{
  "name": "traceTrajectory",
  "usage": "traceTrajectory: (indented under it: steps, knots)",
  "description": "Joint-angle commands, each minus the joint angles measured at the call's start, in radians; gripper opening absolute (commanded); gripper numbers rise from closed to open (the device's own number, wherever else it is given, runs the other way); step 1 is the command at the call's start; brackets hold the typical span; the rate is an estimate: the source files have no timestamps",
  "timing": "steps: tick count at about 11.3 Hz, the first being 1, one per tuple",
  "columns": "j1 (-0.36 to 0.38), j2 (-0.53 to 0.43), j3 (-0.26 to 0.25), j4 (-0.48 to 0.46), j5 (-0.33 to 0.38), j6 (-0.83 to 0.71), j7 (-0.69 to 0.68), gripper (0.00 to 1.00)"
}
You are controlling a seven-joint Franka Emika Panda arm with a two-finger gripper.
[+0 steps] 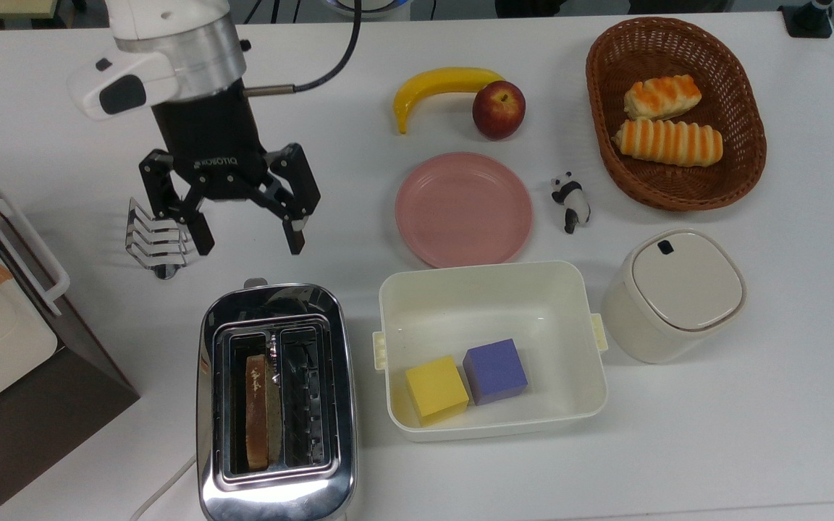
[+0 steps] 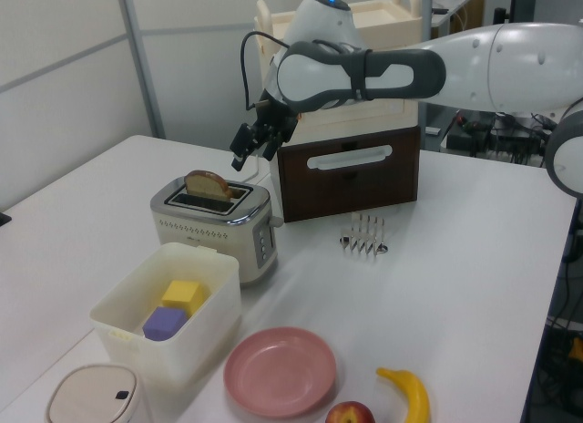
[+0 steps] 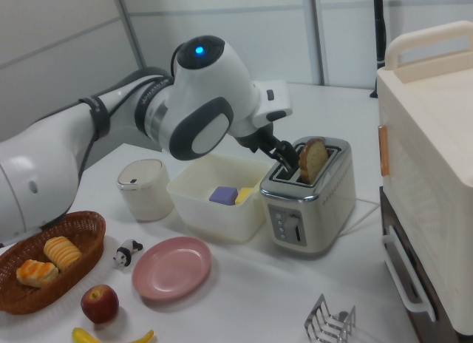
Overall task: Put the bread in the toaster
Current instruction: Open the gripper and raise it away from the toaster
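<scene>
**Bread is in the slot, tool free above it**

Nearest me in the top view, the toaster [image 1: 276, 401] stands at the worktop's [image 1: 714, 449] front edge, and the bread [image 1: 258, 409] sits on edge in the slot toward the top view's left. Its long axis runs along the slot, front to back. In the left view its rounded top [image 2: 208, 183] pokes above the chrome body [image 2: 214, 228]; in the right view the slice [image 3: 312, 160] also stands proud of the slot. I judge it dropped in but not pressed down.

Just beside the toaster, on the top view's right, the white tub [image 1: 493, 289] holds a yellow and a purple block.

Farther back, my tool [image 1: 249, 243] hangs above the worktop, beyond the toaster's far end, so the bread lies toward me and below it. The two fingers are spread wide and carry nothing. The arm reaches in from the back, wrist tipped so the fingers point down toward the toaster. The little wire rack [image 1: 156, 242] sits close to the finger [image 1: 202, 235] on the top view's left.

My guess: placing is done, and backing away should only need to avoid that rack.
</scene>
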Motion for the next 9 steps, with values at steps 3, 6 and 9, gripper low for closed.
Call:
traceTrajectory:
  steps: [3, 6, 9]
  knots:
    - [-0.006, -0.087, -0.011, -0.023, -0.173, -0.262, -0.022, 1.0]
    - [-0.005, -0.105, -0.01, -0.023, -0.266, -0.44, -0.022, 1.0]
    - [0.0, -0.107, -0.005, -0.023, -0.29, -0.492, -0.022, 1.0]
